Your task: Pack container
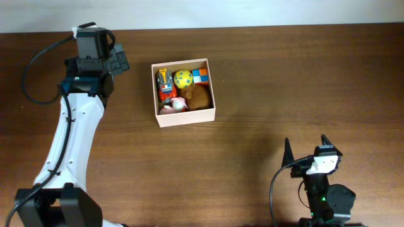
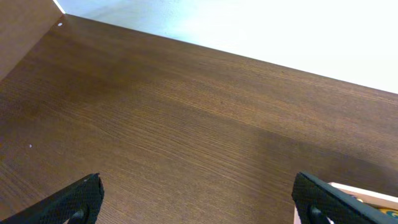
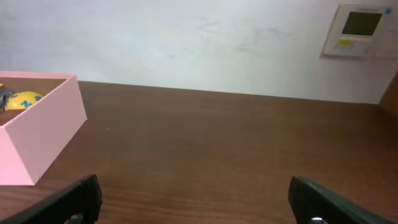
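Note:
The container (image 1: pixel 188 117) is a square shallow box with pink walls, standing on the brown table left of centre. It holds a yellow ball (image 1: pixel 183 78), an orange toy car (image 1: pixel 166 85), a red, white and blue cube (image 1: pixel 201 75), a brown plush (image 1: pixel 199 96) and a pink toy (image 1: pixel 175 105). My left gripper (image 1: pixel 118 60) is open and empty, just left of the container, whose corner (image 2: pixel 368 195) shows in the left wrist view beside the gripper (image 2: pixel 199 202). My right gripper (image 1: pixel 307 146) is open and empty near the front right. The right wrist view shows this gripper (image 3: pixel 196 202), the container (image 3: pixel 37 130) and the ball (image 3: pixel 23 99).
The table's back edge (image 1: pixel 252 26) meets a white wall. A wall control panel (image 3: pixel 357 29) shows at the top right of the right wrist view. A black cable (image 1: pixel 35 63) loops off the left arm.

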Tool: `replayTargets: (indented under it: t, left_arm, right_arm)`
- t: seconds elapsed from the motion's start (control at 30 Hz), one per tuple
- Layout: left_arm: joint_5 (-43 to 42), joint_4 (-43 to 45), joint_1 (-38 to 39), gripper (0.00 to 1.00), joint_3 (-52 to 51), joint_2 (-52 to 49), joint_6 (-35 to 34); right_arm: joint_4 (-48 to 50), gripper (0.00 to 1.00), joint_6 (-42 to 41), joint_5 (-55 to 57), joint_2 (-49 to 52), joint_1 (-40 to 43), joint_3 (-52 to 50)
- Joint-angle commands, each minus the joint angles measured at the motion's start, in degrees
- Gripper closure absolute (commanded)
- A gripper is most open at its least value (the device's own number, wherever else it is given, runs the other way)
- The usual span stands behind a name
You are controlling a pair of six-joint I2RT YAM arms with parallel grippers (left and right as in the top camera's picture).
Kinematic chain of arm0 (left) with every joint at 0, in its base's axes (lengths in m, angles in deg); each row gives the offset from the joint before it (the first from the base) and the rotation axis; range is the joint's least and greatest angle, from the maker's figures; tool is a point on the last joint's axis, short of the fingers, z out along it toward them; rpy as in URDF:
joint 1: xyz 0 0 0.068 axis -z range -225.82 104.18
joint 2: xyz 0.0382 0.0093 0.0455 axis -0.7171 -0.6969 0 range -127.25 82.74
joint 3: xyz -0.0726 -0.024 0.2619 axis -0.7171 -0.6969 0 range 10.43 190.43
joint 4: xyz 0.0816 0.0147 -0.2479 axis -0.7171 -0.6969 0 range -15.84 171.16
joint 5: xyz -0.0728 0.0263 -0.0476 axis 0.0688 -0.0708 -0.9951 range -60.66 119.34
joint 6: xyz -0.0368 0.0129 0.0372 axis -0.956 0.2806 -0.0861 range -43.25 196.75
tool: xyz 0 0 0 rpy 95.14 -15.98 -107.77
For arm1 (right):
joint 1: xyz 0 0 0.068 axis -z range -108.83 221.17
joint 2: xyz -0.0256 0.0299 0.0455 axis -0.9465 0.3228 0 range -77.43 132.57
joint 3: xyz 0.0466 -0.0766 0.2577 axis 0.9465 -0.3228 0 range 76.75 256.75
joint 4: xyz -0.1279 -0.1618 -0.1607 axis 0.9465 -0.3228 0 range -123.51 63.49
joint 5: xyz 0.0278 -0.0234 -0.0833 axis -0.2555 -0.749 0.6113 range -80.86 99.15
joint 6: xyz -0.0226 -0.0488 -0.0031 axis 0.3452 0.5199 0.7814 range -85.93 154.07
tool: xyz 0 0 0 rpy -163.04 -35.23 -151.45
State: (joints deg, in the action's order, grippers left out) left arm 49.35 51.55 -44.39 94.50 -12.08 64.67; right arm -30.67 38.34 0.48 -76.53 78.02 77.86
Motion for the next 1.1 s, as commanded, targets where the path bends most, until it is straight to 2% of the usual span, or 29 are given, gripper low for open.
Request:
replayTargets:
  t: [0.0,1.07]
  left_arm:
    - [0.6,0.0,-0.2,0.01,0.5,0.7,-0.7]
    - [0.6,0.0,-0.2,0.01,0.5,0.7,-0.7]
  right_arm:
    - [0.3,0.01,-0.5,1.9,-0.7,-0.5,-0.7]
    - [0.3,0.01,-3.3,3.0,-0.7,-0.5,-0.8]
